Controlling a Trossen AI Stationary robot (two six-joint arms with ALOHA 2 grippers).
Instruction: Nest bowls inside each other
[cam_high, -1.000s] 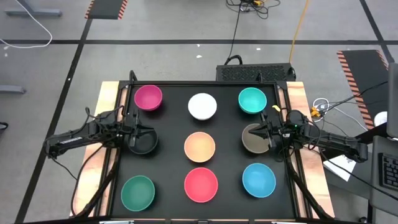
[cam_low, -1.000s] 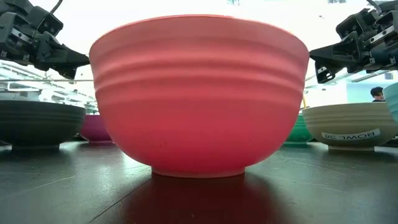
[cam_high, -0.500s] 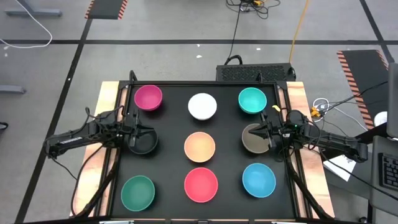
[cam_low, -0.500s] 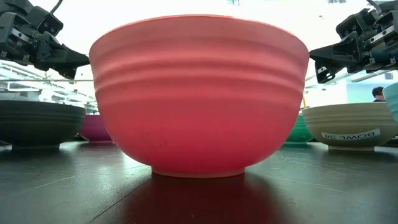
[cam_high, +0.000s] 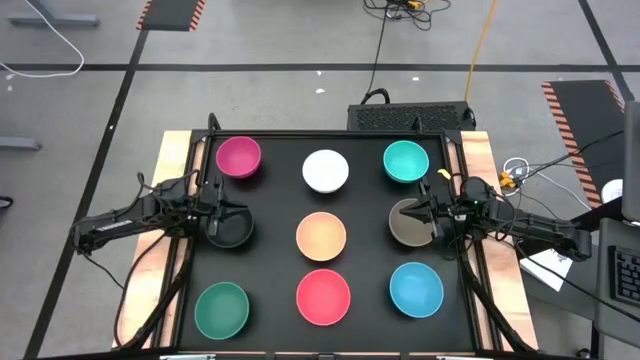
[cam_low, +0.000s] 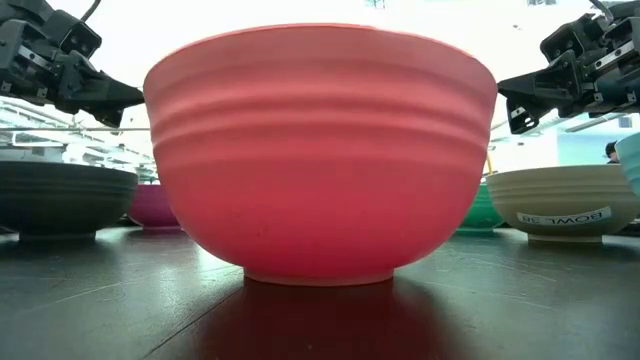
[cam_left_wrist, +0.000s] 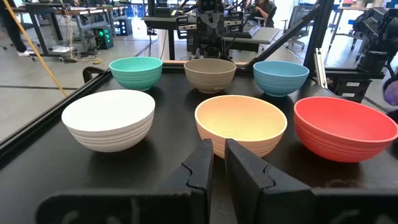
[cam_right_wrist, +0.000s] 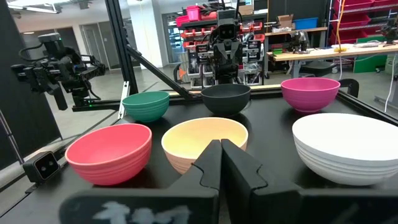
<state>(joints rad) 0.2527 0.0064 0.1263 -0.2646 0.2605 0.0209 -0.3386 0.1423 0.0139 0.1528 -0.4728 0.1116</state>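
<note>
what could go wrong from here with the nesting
1. The bowls sit close in a three-by-three grid; reaching the orange bowl in the middle, an arm might knock the black bowl or taupe bowl.
2. Both grippers, left gripper and right gripper, are shut and hang above bowl rims; they must open before any grasp.
3. Both arms face the centre, so they could collide there.

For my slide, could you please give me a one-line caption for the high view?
Nine separate bowls in a three-by-three grid on the black table, left hand over the black bowl, right hand over the taupe bowl.
</note>
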